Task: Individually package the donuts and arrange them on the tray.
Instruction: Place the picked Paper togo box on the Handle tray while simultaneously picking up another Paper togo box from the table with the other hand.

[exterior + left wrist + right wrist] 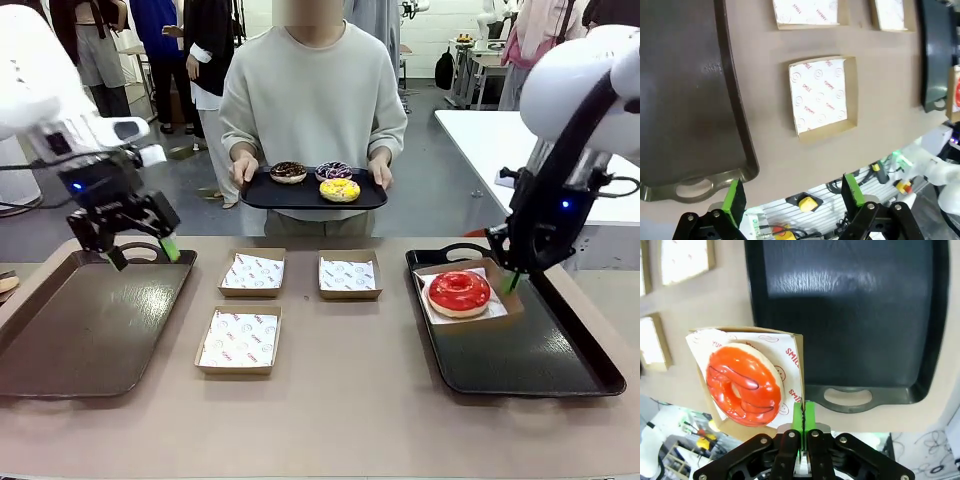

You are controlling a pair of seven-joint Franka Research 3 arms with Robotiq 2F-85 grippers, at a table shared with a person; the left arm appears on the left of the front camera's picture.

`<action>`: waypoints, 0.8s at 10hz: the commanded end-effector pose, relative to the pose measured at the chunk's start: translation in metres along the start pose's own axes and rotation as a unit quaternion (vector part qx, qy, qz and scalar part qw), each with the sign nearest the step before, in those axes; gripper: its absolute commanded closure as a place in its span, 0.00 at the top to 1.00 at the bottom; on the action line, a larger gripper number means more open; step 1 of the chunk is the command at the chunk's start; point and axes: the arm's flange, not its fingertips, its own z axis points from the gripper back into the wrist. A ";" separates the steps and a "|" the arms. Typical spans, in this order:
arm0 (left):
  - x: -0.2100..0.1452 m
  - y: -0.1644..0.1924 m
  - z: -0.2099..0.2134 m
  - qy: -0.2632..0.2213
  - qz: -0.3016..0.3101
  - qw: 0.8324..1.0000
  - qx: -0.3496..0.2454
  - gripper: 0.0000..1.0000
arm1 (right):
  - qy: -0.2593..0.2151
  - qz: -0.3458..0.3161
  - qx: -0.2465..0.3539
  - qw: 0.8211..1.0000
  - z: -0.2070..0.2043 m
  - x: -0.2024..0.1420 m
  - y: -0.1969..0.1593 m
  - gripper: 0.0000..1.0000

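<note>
Scanning from the robot's left: noted left tool (144, 256) hanging over the far right corner of the brown tray (60, 330), fingers apart, holding nothing.

Found three empty paper-lined boxes on the counter (330, 420) between the trays: far-left box (252, 272), far-right box (348, 274), near box (238, 339).

Beyond the counter, saw a person's hands holding a black serving tray (262, 197) with three bare donuts: chocolate donut (288, 172), purple-iced donut (333, 171), yellow donut (340, 189).

On the right, found red donut (459, 292) seated in the filled box (432, 268) at the far left corner of the dark tray (540, 360). Right tool (512, 280) pinched together on that box's thin wall. Cannot tell whether lying flat or raised a little.

Risks, as judged:
- Could crease or tear the wall if dragged by that single edge.
- Could tilt the box and spill the red donut if lifted from one side.
- Could snag on the dark tray's rim during sliding.

Tally:
- Donuts: four (one boxed, three waiting).
- Boxes: four (one filled, three empty).
- Trays: three.
- Tools: two.
</note>
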 end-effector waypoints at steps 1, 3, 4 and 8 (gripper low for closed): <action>0.009 -0.015 -0.027 0.010 0.009 0.999 0.048 1.00 | -0.017 -0.009 0.032 0.999 -0.015 -0.007 -0.016 0.01; 0.014 -0.026 -0.056 0.017 0.010 0.997 0.080 1.00 | -0.008 -0.020 0.036 0.999 -0.026 -0.006 -0.025 0.01; 0.014 -0.034 -0.069 0.018 0.009 0.995 0.093 1.00 | -0.005 -0.027 0.035 0.999 -0.029 -0.006 -0.030 0.01; 0.009 -0.059 -0.110 0.022 -0.003 0.992 0.122 1.00 | 0.002 -0.034 0.016 0.999 -0.027 -0.006 -0.029 0.01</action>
